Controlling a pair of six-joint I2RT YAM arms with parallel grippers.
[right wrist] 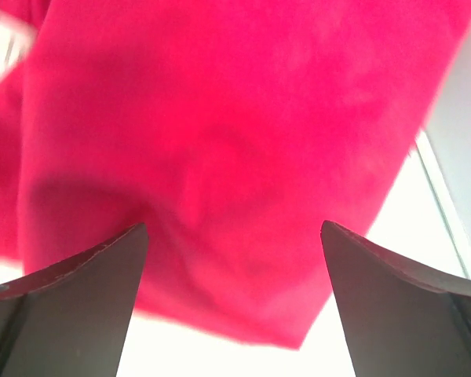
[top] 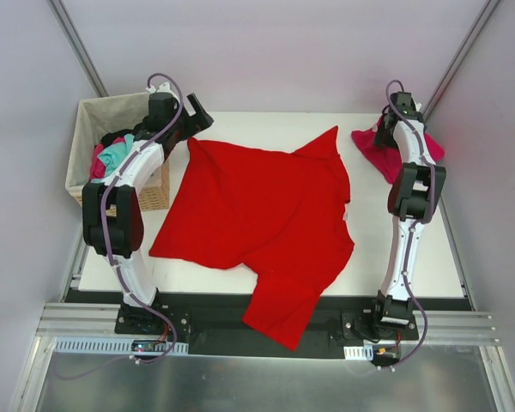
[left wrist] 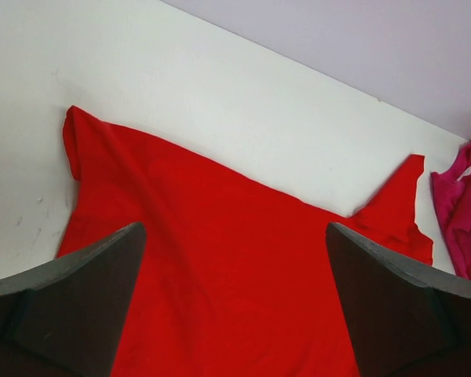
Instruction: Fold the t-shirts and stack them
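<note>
Got a wicker basket (top: 84, 120) parked against the bench's (top: 429, 257) far-left corner, crammed with a jumble of clothes (top: 110, 154) in teal, pink and something dark. Worth noting the left arm (top: 124, 184) leaning across the basket's inner side, and the right arm (top: 409, 193) lying over the middle of the pink t-shirt (top: 369, 148) in the overhead view, hiding part of it.

Plain white bench top, pale grey walls (top: 275, 51) all round, metal rail (top: 463, 324) along the near edge by the arm bases.

Then the red t-shirt (top: 257, 215): spread open across the middle of the bench, rumpled, one end spilling over the near edge, one corner poking toward the far edge. Pink one bunched up in the far-right corner, white label (right wrist: 4, 43) showing.

As for the left gripper (left wrist: 235, 228): spread wide and empty, hanging over the red shirt's far-left corner. Same deal with the right gripper (right wrist: 234, 228), wide apart right over the pink cloth, nothing pinched. Can't tell about touching.
</note>
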